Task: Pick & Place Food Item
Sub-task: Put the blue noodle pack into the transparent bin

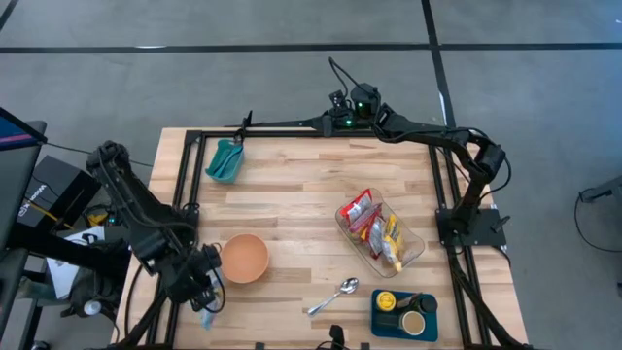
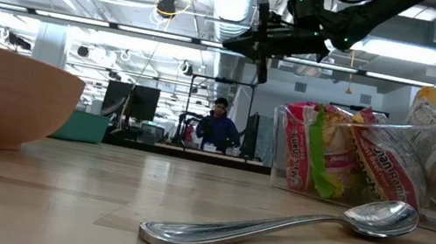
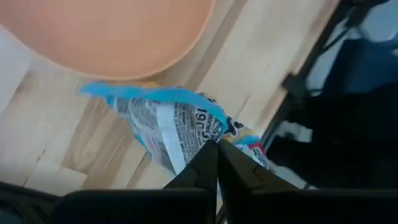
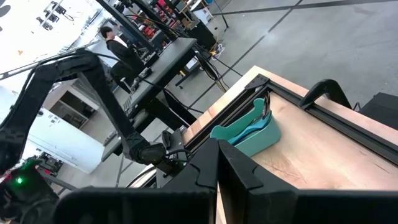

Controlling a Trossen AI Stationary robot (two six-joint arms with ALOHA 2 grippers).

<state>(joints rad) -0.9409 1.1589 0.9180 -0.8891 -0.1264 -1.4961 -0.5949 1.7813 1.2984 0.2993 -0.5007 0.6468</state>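
Near the table's [image 1: 292, 194] left edge, left fingers [image 3: 217, 163] clamp a blue packet [image 3: 180, 127]; right fingers [image 4: 217, 163] together.

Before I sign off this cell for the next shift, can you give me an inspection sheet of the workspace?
Surface: wooden table, dry, no spills seen.
Job's things: blue packet at the table's left front edge beside the orange bowl; clear bin holding snack packets.
Clutter: spoon, teal scoop at the back, blue tray with small jars.
Grippers: left gripper shut on the blue packet; right gripper shut, empty, over the back edge near the scoop.
Cables: black leads at the back rail.
Surroundings: a person at a far desk, well off the table.
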